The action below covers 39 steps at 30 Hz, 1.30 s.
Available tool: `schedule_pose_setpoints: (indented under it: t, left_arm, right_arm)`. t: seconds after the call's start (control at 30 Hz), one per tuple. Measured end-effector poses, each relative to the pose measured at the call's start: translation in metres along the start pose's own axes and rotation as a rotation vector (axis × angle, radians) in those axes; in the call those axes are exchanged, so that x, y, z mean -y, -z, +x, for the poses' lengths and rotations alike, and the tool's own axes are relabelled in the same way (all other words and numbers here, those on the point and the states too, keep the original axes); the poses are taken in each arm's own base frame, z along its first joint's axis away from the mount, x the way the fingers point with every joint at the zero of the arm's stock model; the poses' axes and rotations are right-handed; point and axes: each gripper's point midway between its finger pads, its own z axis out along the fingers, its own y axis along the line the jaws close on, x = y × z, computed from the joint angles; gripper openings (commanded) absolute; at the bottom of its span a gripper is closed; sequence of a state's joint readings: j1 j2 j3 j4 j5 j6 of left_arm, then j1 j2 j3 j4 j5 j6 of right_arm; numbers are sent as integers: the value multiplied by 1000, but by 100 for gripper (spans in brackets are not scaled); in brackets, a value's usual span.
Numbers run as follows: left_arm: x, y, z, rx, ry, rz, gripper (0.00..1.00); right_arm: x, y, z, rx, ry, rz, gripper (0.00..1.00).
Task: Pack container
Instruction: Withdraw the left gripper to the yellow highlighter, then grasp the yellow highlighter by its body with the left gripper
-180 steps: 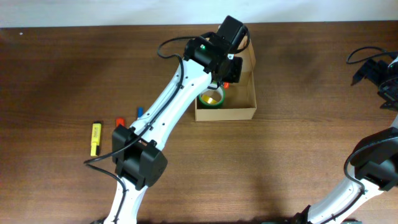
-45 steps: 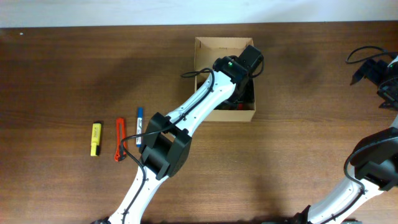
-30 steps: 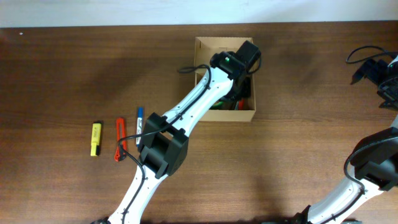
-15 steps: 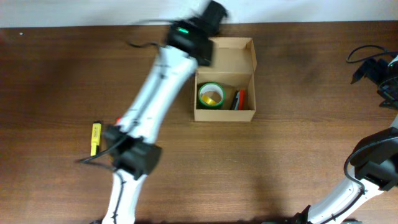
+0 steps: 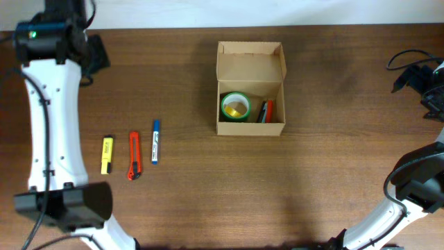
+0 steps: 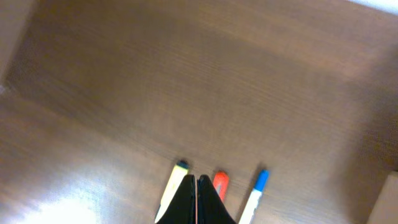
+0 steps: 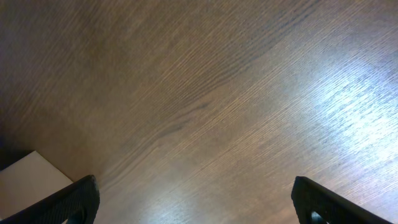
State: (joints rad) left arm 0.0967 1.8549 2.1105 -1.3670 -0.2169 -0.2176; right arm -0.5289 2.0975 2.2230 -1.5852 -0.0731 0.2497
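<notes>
The container (image 5: 250,55) is a tan cardboard box at the back middle of the table, with its lid flap open toward the far side. Inside lie a green tape roll (image 5: 236,107) and red and dark pens (image 5: 266,110). A yellow highlighter (image 5: 106,154), an orange cutter (image 5: 133,155) and a blue marker (image 5: 156,142) lie in a row at the left. My left gripper (image 5: 92,55) is high at the far left, shut and empty. In the left wrist view the gripper (image 6: 196,186) is above the highlighter (image 6: 171,188), cutter (image 6: 220,182) and marker (image 6: 255,191). My right gripper (image 5: 414,78) is open and empty at the far right.
A black cable (image 5: 402,61) loops by the right gripper. The right wrist view shows bare wood between the open fingertips (image 7: 79,198) and a corner of the box at lower left. A corner of the box (image 6: 392,196) shows at the left wrist view's right edge.
My left arm has swung away from the box to the far left back of the table, uncovering the box and its contents. The right arm has not moved.
</notes>
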Motion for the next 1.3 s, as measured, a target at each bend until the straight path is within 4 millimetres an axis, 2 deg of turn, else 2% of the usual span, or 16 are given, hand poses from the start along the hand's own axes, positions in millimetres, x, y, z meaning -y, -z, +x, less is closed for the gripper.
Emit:
schedule_pose_setpoints:
  t: [0.1, 0.17, 0.2, 0.23, 0.33, 0.43, 0.6, 0.7, 0.87, 1.0, 1.13, 1.3]
  left_arm:
    - [-16, -25, 32, -64, -31, 3, 3]
    - [-26, -33, 58, -82, -59, 9, 8]
    - [-30, -32, 70, -95, -75, 8, 18]
    - [-38, -27, 87, -93, -96, 0, 23]
    - [-51, -15, 115, -47, -139, -29, 35]
    - [-57, -18, 138, -53, -172, -45, 42]
    - [-59, -59, 180, -202, -252, -49, 53]
    - [-63, -77, 191, -277, -272, -28, 58]
    - [-74, -106, 208, -407, -268, -8, 59]
    - [-75, -126, 224, -521, -297, 11, 72]
    - [-72, -138, 227, -569, -329, 30, 84]
    - [-72, -144, 229, -589, -352, 40, 87]
  right_arm:
    - [0, 0, -1, 6, 0, -1, 99]
    - [-1, 0, -4, 15, 1, -4, 99]
    - [-1, 0, -5, 18, 1, -5, 99]
    - [-1, 0, -5, 20, 1, -5, 99]
    - [-1, 0, -5, 20, 1, -5, 99]
    - [-1, 0, -5, 20, 1, -5, 99]
    - [-1, 0, -5, 18, 1, -5, 99]
    - [-1, 0, -5, 18, 1, -5, 99]
    - [-1, 0, -4, 18, 1, -5, 99]
    - [-1, 0, -5, 18, 1, -5, 99]
    - [-1, 0, -5, 18, 1, -5, 99]
    - [-1, 0, -5, 20, 1, -5, 99]
